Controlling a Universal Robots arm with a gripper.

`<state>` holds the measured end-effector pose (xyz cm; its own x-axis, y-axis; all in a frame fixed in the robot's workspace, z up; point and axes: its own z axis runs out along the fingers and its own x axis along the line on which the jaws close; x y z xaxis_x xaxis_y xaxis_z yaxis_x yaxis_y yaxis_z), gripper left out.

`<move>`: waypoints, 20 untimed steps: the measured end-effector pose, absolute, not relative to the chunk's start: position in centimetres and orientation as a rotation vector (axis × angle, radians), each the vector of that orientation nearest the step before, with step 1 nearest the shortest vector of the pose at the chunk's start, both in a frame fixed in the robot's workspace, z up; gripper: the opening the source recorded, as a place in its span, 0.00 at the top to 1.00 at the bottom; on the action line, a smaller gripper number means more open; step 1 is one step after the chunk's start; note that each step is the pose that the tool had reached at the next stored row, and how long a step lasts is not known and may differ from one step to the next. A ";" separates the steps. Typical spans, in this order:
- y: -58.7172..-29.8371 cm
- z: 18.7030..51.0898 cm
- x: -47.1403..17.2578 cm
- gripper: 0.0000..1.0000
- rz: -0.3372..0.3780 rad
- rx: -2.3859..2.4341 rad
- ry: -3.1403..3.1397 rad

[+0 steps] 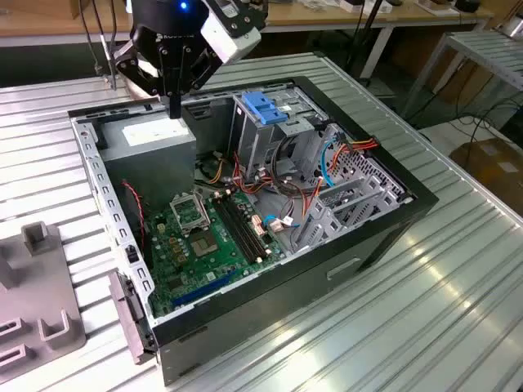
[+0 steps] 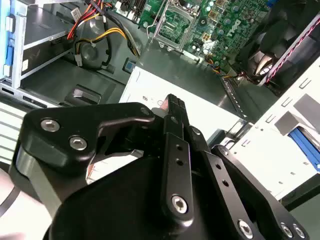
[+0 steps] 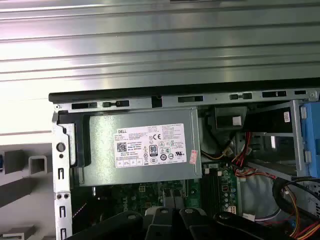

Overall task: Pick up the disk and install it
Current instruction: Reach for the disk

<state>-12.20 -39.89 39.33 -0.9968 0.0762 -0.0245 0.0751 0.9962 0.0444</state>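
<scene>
Above the back corner of an open computer case (image 1: pixel 270 304) on a ribbed metal table (image 1: pixel 433 310), a black gripper (image 1: pixel 174 106), pointing straight down over the grey power supply (image 1: pixel 151 137), fingers (image 2: pixel 173 112) pressed together with nothing between them. On the power supply's top face, a white label (image 3: pixel 155 146) with small black print, a square code and a row of marks, plus a small red-and-white sticker (image 3: pixel 193 157) at one corner; long side of the label parallel to the case's nearby outer wall. Toward the exterior view's right, a metal drive cage (image 1: pixel 274 143) topped by a blue latch (image 1: pixel 263 106); on the case floor, a green motherboard (image 1: pixel 204 237). Past the case wall in the second wrist view, a blue strip (image 2: pixel 306 146) under a pale frame; cannot tell whether part of the disk, so no telling its place, heading or long axis.
</scene>
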 end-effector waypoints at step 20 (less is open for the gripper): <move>-39.9 39.3 -14.0 0.90 0.068 0.118 3.112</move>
